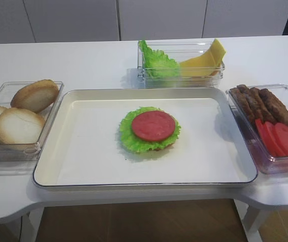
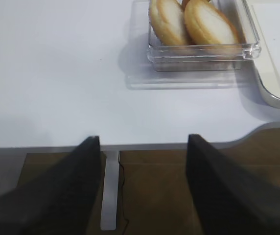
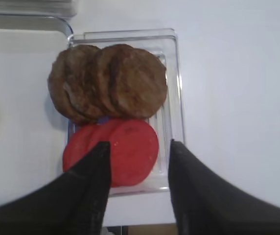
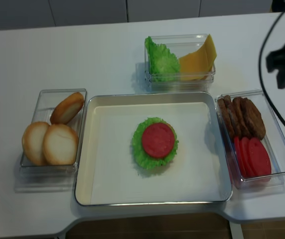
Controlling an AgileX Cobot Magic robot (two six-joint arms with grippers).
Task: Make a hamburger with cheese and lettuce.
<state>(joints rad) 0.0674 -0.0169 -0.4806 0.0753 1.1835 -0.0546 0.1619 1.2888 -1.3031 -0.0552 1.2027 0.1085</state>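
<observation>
While my right tool [image 3: 139,147] hangs part open and empty above the tomato slices [image 3: 113,152], the hamburger [image 1: 150,129] sits mid-tray with lettuce and tomato on top; cheese [image 1: 203,60] waits in the far bin, my likely next pick, and my left tool [image 2: 144,142] idles part open off the bench [image 2: 57,73] edge

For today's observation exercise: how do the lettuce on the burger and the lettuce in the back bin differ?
The burger lettuce lies flat on the burger; the bin lettuce leans upright. The burger lettuce has a red slice on top; the bin lettuce is uncovered, beside the cheese. Both are bright green and frilly.
</observation>
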